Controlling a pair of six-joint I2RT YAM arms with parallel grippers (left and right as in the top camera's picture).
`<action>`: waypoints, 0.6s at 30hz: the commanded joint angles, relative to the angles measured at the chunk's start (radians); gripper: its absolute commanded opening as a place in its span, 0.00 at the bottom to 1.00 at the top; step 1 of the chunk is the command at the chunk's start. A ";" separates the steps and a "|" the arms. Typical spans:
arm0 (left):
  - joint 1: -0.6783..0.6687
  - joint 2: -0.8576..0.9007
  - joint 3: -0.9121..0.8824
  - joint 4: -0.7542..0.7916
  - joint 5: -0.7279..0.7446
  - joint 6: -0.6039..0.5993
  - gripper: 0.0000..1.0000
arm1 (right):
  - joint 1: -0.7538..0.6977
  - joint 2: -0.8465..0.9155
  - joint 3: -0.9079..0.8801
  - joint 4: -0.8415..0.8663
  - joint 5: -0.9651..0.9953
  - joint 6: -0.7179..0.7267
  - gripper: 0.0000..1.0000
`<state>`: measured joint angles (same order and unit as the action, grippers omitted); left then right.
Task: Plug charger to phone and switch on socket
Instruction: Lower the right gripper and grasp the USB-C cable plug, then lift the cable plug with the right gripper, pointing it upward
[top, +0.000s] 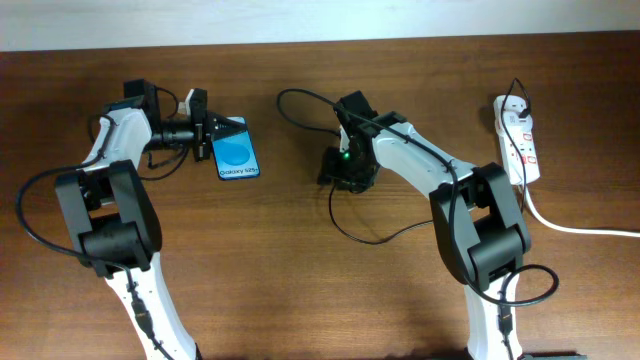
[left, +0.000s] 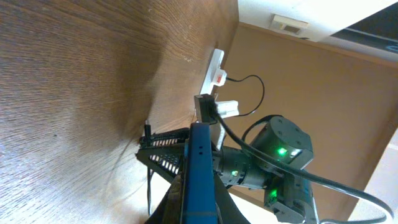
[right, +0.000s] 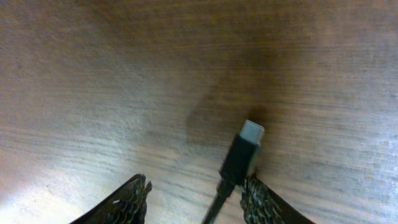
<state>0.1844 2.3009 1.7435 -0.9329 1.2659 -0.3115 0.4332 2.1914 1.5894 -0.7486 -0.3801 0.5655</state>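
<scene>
The phone (top: 238, 155), blue screen up with "Galaxy" text, is held up above the left of the table. My left gripper (top: 212, 136) is shut on its upper edge. In the left wrist view the phone's blue edge (left: 199, 174) stands between the fingers (left: 199, 208). My right gripper (top: 345, 172) is low over the table's middle and open (right: 199, 199). The charger's black plug (right: 242, 155) with its silver tip lies on the wood between the fingers, against the right one. Its thin cable (top: 372, 240) loops toward the front. The socket (top: 518, 140) lies at the far right.
The socket's thick white cord (top: 580, 228) runs off the right edge. The socket also shows far off in the left wrist view (left: 214, 67), behind the right arm (left: 273, 155). Bare brown wood lies between the phone and the right gripper.
</scene>
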 joint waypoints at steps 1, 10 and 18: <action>-0.002 -0.003 0.000 0.001 0.013 -0.006 0.00 | 0.005 0.023 -0.010 0.018 -0.005 0.005 0.51; -0.002 -0.003 0.000 0.001 0.026 -0.006 0.00 | 0.005 0.023 -0.016 0.048 0.005 -0.011 0.04; -0.001 -0.003 0.000 0.001 0.108 -0.006 0.00 | -0.002 -0.159 0.000 -0.003 -0.188 -0.340 0.04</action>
<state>0.1844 2.3009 1.7435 -0.9325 1.2922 -0.3115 0.4328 2.1620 1.5837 -0.7410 -0.4702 0.3996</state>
